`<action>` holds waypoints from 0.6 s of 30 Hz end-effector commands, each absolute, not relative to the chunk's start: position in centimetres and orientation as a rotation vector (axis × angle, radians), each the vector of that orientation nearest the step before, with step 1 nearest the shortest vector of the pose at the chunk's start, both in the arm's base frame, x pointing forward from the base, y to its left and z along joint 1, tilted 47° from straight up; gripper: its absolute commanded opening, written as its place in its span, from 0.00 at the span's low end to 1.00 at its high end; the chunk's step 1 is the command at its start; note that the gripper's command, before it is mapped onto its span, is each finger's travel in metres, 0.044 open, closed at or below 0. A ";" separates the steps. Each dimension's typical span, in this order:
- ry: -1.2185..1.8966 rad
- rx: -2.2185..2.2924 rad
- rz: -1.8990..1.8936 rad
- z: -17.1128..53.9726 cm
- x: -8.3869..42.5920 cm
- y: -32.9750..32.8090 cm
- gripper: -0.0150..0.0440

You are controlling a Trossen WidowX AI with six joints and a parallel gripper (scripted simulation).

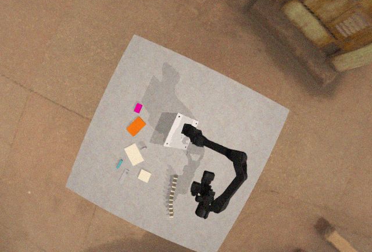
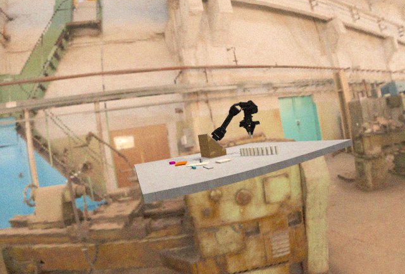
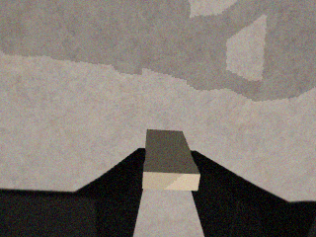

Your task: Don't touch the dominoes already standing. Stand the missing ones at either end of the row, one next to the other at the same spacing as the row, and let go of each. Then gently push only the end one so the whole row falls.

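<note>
My gripper [image 2: 250, 133] [image 3: 166, 156] is shut on a cream domino. The held domino [image 3: 168, 150] sits between the fingertips in the wrist view, its near narrow face lit and its broad face in shadow. In the exterior view the fingertips are above the table, behind the row, with a small pale piece at their tips. A row of several standing dominoes [image 1: 175, 176] [image 2: 276, 150] runs in a slightly curved, evenly spaced line. In the top view the fingertips are hidden under the arm, to the right of the row.
A wedge-shaped block [image 1: 172, 136] [image 2: 209, 147] stands by the arm's base. Farther left lie a magenta block [image 1: 138, 107] [image 2: 172, 162], an orange block [image 1: 136, 126] [image 2: 180, 163], a large cream slab [image 1: 133, 154], a smaller cream slab [image 1: 144, 175] [image 2: 223, 161] and a teal piece [image 1: 119, 163] [image 2: 193, 167].
</note>
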State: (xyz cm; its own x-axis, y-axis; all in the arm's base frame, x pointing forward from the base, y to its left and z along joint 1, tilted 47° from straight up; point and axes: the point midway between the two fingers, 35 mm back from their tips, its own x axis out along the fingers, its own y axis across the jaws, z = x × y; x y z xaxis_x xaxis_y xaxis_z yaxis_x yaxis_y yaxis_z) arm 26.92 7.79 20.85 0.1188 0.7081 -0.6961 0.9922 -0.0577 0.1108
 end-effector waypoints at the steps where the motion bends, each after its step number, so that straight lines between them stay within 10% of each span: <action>1: 1.656 1.838 -0.614 23.5 26.0 5.8 0.44; 18: 1.541 1.125 0.143 16.8 29.8 -1.3 0.44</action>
